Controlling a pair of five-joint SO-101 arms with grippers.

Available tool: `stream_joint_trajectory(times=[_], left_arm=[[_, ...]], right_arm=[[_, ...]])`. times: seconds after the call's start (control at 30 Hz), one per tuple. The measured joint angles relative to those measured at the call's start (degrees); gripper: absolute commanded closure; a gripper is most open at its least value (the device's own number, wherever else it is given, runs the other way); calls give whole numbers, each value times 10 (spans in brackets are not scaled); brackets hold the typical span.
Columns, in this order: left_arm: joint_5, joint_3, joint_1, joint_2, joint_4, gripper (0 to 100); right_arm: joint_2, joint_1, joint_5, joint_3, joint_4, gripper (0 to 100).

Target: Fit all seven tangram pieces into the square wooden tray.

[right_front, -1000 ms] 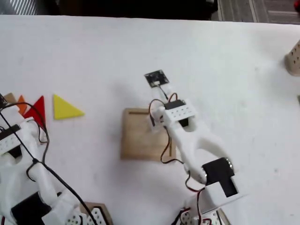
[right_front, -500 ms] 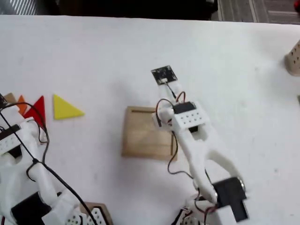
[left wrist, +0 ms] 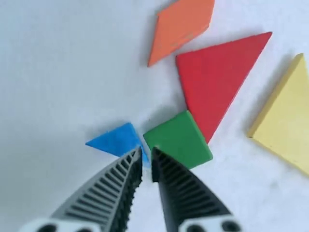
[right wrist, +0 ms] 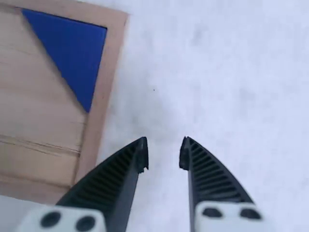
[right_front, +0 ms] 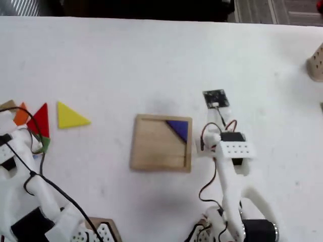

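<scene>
The square wooden tray (right_front: 151,151) lies mid-table with a dark blue triangle (right_front: 179,128) flat in its far right corner. In the right wrist view my right gripper (right wrist: 163,152) hangs open and empty over bare table, just beside the tray's rim (right wrist: 104,96) and the dark blue triangle (right wrist: 72,46). My left gripper (left wrist: 146,157) is shut with nothing in it, its tips between a light blue triangle (left wrist: 116,141) and a green square (left wrist: 178,140). An orange parallelogram (left wrist: 181,26), a red triangle (left wrist: 217,79) and a yellow triangle (left wrist: 285,125) lie just beyond.
The loose pieces cluster at the table's left edge: yellow triangle (right_front: 70,117), red triangle (right_front: 39,121), orange piece (right_front: 21,116). The right arm (right_front: 232,151) stands right of the tray. A small wooden block (right_front: 317,63) sits at the far right edge.
The right arm has drawn back from over the tray to its right side, uncovering the dark blue triangle in the tray's corner. The left arm shifted slightly, and the green square now shows.
</scene>
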Motion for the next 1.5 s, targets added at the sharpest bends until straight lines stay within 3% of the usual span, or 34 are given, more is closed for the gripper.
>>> stream_joint_trajectory(times=[0.1,0.37,0.5,0.83,1.27,1.5], left_arm=[[-61,-50,-3,0,36,777],[-143,-191,-21,0,85,805],[-219,-256,-23,11,129,805],[-407,-447,-23,212,200,805],[-491,-649,-4,484,203,801],[-552,-745,4,591,263,804]], right_arm=[[-4,15,24,16,-18,880],[-4,16,36,20,-33,880],[-4,16,36,21,-33,880],[-4,15,36,21,-33,880],[-4,15,36,21,-33,880],[-4,15,36,21,-33,880]])
